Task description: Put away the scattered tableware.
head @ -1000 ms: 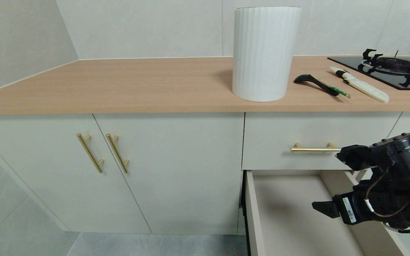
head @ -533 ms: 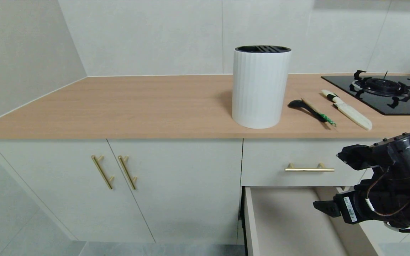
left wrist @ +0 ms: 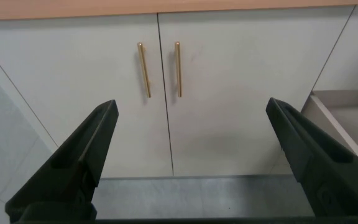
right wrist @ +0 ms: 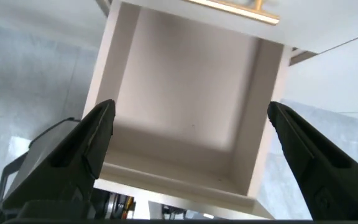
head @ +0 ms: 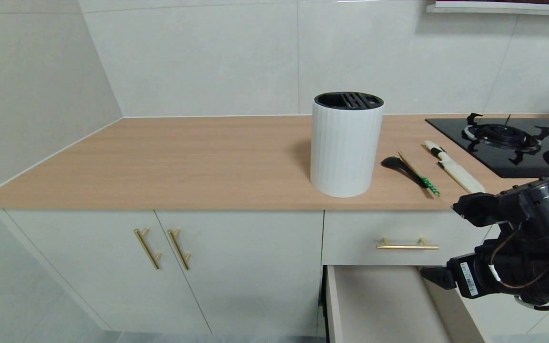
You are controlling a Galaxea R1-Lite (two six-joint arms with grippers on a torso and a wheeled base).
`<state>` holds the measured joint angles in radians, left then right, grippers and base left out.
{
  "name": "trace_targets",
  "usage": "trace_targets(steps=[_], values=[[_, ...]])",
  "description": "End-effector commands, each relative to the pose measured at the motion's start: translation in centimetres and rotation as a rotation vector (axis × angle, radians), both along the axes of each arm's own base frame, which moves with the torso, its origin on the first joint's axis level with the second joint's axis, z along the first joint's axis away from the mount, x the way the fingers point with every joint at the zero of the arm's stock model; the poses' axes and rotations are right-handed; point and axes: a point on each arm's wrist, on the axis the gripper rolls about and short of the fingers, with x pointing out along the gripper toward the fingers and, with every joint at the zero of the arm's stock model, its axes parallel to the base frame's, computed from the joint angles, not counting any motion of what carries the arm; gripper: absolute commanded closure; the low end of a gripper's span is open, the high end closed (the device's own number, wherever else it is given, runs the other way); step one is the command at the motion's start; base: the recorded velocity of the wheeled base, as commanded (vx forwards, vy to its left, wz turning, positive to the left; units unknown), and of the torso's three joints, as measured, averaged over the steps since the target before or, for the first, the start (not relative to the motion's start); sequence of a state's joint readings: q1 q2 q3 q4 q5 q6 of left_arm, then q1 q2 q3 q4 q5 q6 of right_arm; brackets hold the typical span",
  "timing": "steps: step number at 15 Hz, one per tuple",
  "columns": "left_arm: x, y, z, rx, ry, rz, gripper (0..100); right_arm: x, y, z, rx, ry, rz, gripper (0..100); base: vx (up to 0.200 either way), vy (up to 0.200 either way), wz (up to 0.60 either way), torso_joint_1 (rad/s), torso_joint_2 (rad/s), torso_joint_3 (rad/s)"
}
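Observation:
On the wooden counter (head: pixel 184 162) stands a white ribbed holder (head: pixel 346 143) with a black slotted top. Right of it lie a black spoon (head: pixel 398 166), a pair of chopsticks (head: pixel 420 175) with a green band, and a white knife (head: pixel 454 166). Below them the lower drawer (head: pixel 379 305) is pulled out and bare inside; the right wrist view looks into the drawer (right wrist: pixel 185 106). My right gripper (head: pixel 448 243) hangs open in front of the drawers, above the open one, holding nothing. My left gripper (left wrist: pixel 194 168) is open wide, facing the cabinet doors (left wrist: pixel 160 93).
A black gas hob (head: pixel 508 143) takes up the counter's right end. A shut drawer with a gold handle (head: pixel 407 246) sits above the open one. Two cabinet doors with gold handles (head: pixel 162 247) are to the left. The counter's left half is bare wood.
The whole head view has shifted downward, so the camera has risen. The counter items keep their places. My right gripper now stands higher against the drawers.

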<state>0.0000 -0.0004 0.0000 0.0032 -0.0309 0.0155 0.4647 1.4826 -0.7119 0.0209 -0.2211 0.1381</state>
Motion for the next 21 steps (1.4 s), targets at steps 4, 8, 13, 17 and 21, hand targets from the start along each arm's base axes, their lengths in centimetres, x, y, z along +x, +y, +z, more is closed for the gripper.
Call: trace_targets(steps=[4,8,13,17,21], values=[[0.0,0.0,0.0,0.0,0.0,0.0,0,0.4,0.2,3.1,0.009,-0.185,0.018,0,0.0,0.0,0.0,0.013,-0.03,-0.017],[0.0,0.0,0.0,0.0,0.0,0.0,0,2.4,1.1,8.1,0.066,-0.319,0.012,0,0.0,0.0,0.0,0.0,0.0,0.0],[0.0,0.0,0.0,-0.003,0.0,0.0,0,5.8,0.2,7.3,0.053,-0.31,-0.077,0,0.0,0.0,0.0,0.0,0.0,0.0],[0.0,0.0,0.0,-0.003,0.0,0.0,0,9.1,-1.5,6.0,0.042,-0.28,-0.173,0,0.0,0.0,0.0,0.0,0.0,0.0],[0.0,0.0,0.0,-0.003,0.0,0.0,0,13.2,-1.3,3.5,0.11,-0.233,-0.271,0,0.0,0.0,0.0,0.0,0.0,0.0]])
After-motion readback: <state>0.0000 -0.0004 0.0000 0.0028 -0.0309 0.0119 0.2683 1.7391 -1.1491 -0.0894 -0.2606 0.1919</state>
